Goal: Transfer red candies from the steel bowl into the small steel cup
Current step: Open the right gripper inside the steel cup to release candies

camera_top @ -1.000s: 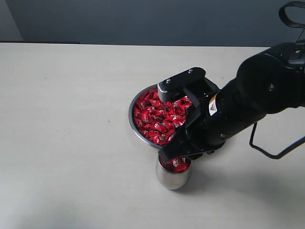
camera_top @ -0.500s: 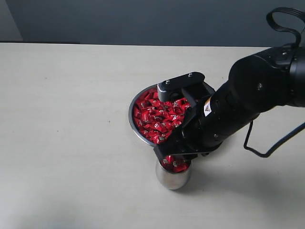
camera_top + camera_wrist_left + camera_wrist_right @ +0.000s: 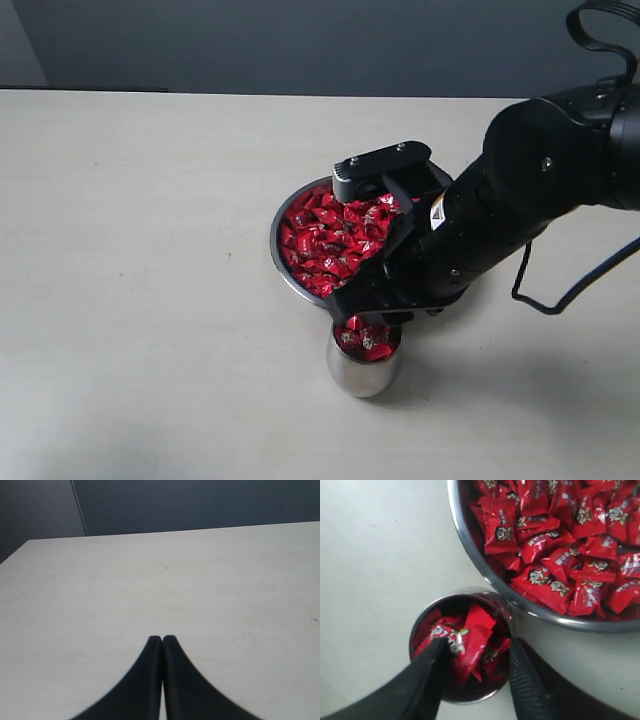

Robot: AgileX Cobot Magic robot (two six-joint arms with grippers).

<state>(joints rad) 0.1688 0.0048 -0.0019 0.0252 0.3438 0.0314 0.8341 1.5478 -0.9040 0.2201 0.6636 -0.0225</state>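
Observation:
The steel bowl (image 3: 275,243) sits mid-table, heaped with red candies (image 3: 328,238); its rim (image 3: 468,539) and candies (image 3: 555,555) also show in the right wrist view. The small steel cup (image 3: 362,377) stands just in front of it, holding red candies (image 3: 370,342) up to its mouth. My right gripper (image 3: 362,316) hovers straight over the cup (image 3: 415,630), open. One candy (image 3: 472,637) lies between the fingers over the cup's mouth, against one finger and apart from the other. My left gripper (image 3: 162,638) is shut on nothing above bare table.
The pale table (image 3: 140,250) stretches wide to the left of the bowl and cup. A black cable (image 3: 560,300) loops off the right arm near the table's right side. A dark wall runs behind the far edge.
The right gripper's jaws have spread wider over the cup. The arm shifted slightly while staying above the cup.

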